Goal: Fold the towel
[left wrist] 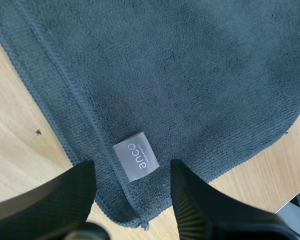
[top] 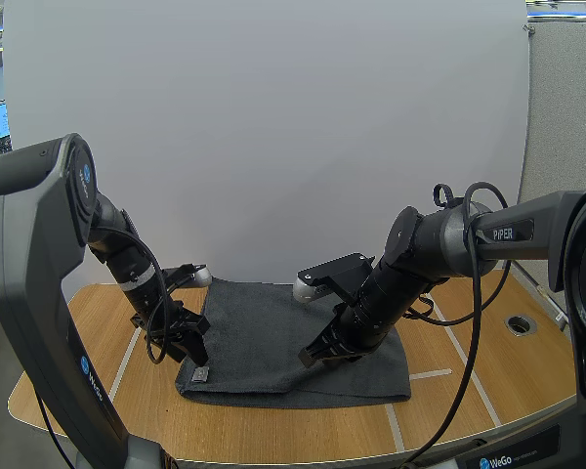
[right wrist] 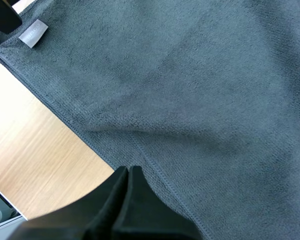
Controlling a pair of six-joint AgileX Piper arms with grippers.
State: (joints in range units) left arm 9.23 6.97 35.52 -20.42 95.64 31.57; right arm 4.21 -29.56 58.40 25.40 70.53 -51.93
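Towel (top: 264, 332): one, dark grey, spread flat at the middle of the wooden table (top: 488, 371), already folded over in layers. You can see one small grey label (left wrist: 136, 155) sewn by its 7 o'clock corner, near the hem.

You've got two arms in the high view. The left arm comes in from 9 o'clock, elbow up, wrist pitched down, and puts the left end effector (top: 193, 347) right over that 7 o'clock corner. Its fingers stand apart, one either side of the label, with nothing held between them.

The right arm reaches in from 3 o'clock, forearm sloping down toward 8 o'clock. The right end effector (top: 317, 359) sits low over the cloth, about 5 o'clock of the towel's middle. Its fingers are pressed together into one wedge, tips at the towel's hemmed edge next to bare table. A shallow crease runs off from the tips. You can't tell whether any cloth is nipped between them.
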